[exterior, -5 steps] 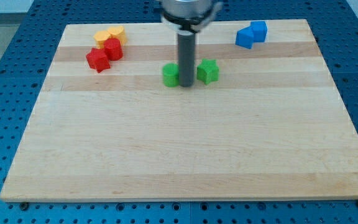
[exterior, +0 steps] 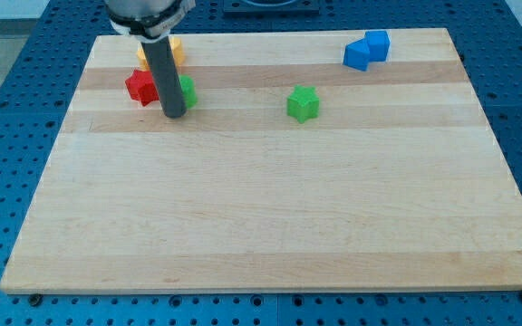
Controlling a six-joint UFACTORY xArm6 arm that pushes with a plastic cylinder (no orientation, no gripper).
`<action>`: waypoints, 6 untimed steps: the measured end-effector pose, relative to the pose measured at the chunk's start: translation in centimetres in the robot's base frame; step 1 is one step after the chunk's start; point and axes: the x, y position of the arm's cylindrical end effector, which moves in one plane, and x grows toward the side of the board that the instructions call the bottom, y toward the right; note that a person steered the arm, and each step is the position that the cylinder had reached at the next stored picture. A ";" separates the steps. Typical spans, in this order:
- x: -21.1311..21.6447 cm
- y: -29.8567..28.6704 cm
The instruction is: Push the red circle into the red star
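Your arm has no pincer to report, only my tip (exterior: 174,115), resting on the worktop (exterior: 270,208) between the red star (exterior: 140,88) and a green block (exterior: 186,91). The red circle is hidden behind the rod, if it sits there at all. Push blind and you risk shoving the green block or the yellow blocks (exterior: 176,50) into the star instead

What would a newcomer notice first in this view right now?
The dark rod at the view's upper left, my tip planted among a tight cluster: red star to its left, a green block to its right, yellow blocks behind. The red circle cannot be made out behind the rod. Next, a lone green star mid-board and two blue blocks at the upper right.
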 end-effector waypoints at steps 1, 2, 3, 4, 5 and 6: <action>0.6 0.8; 7.3 6.9; 9.1 19.8; 6.4 25.1; 2.7 23.2; 2.3 14.7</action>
